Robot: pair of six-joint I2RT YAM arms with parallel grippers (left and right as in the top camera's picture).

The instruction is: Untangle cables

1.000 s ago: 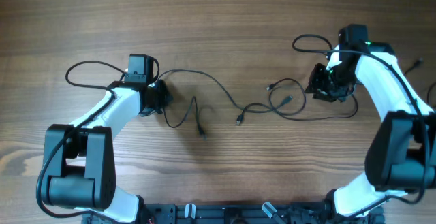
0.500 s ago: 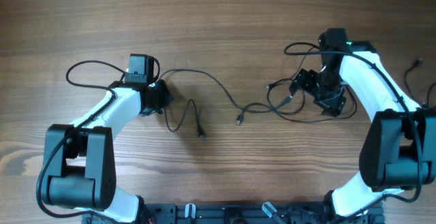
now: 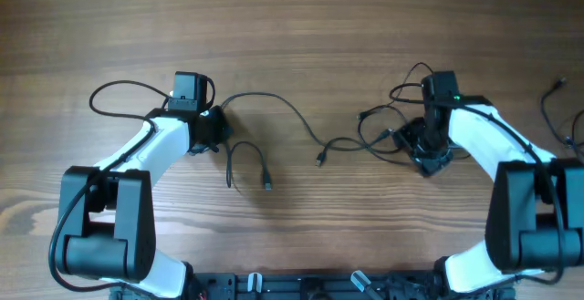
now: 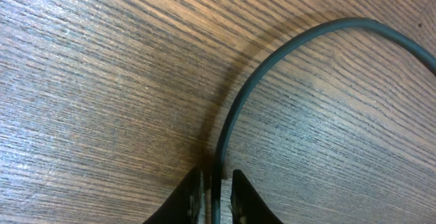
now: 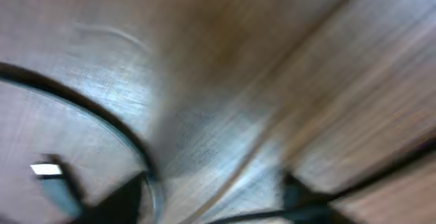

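Where spread over the brown wood-grain tabletop (image 3: 292, 26), thin black flexible cables (image 4: 230, 115) in three lots, L to R: short hooked length by L arm, long arc across the middle, tight bunch at R.

Far L: thicker black lead (image 3: 109, 88) looping off the arm, prob. the robot's own, so best left alone. Left gripper (image 3: 212, 129) low on the wood, tips nearly together astride one cord in wrist view. Slim gaps either side, so can't tell whether biting or just straddling. Next, the hooked length, ending in a small dark plug (image 3: 267, 182), lying free. Mid-table: second plug (image 3: 320, 160), also free, well apart from the first.

Handling, as a guess: v. light, limp, no stiffness to push against. Likely to slide on smooth wood and drag neighbours along. Best taken on a free run just behind a plug, w/ tips closed right down, being far thinner than the fingers. Slow pull only; hard tug prob. means a tighter knot.

R: tangled bunch (image 3: 379, 134) of loops, just beside and partly under right gripper (image 3: 422, 150). Wrist view there badly blurred: two dark finger shapes, apart, black cable between, nothing seen held. Over/under order of loops: not readable. Beneath the gripper body: hidden. Far R edge: more black wire, cut off.
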